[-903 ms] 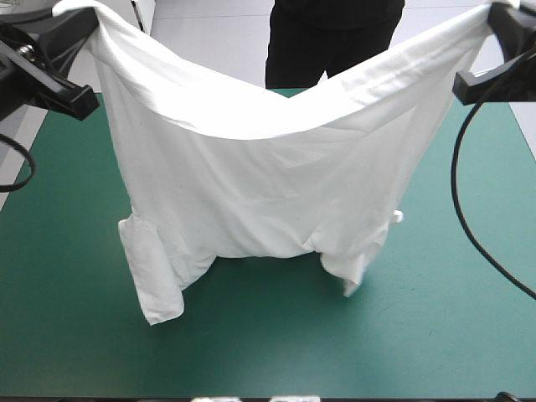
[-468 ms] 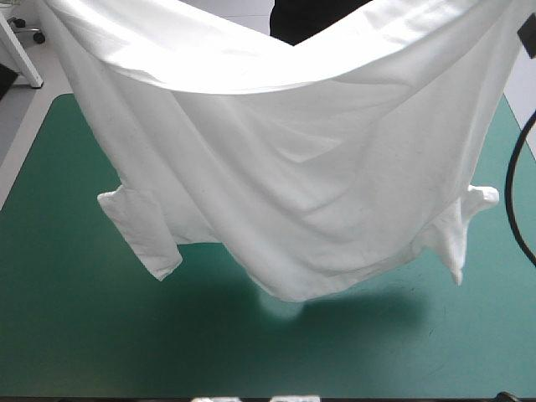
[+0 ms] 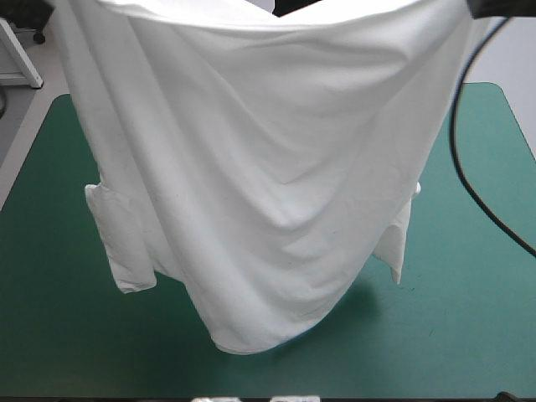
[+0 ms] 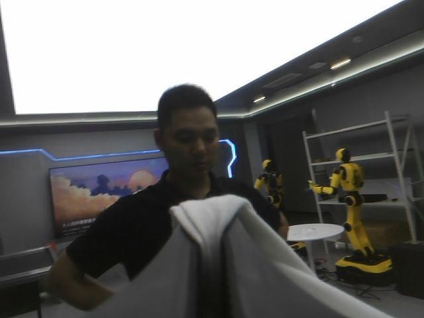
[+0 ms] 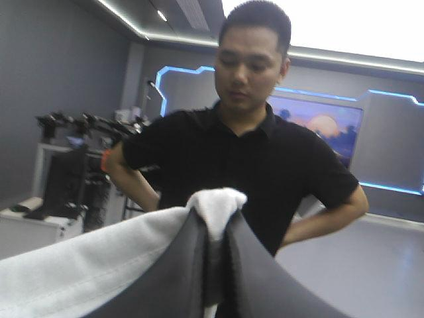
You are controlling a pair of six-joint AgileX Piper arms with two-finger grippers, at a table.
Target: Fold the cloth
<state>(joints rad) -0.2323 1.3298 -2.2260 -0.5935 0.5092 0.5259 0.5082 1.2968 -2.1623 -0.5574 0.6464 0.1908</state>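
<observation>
The white T-shirt (image 3: 268, 167) hangs in the air over the teal-green table (image 3: 469, 318), stretched wide between its two top corners. Its lowest fold (image 3: 251, 335) droops close to the table's near edge, and a sleeve dangles at each side (image 3: 121, 243) (image 3: 400, 243). In the left wrist view, my left gripper (image 4: 209, 228) is shut on a bunched fold of the T-shirt (image 4: 212, 212), with cloth draped over its fingers. My right gripper (image 5: 213, 222) has its black fingers (image 5: 179, 271) joined in an arch, pinching a knob of the T-shirt (image 5: 218, 202).
The teal-green cover shows on both sides of the hanging shirt and along the near edge. The shirt hides the middle and far part of the table.
Both arms have risen. The shirt's sagging top edge has pulled straighter, and its body has swung toward the near edge, hanging lower in the middle.
</observation>
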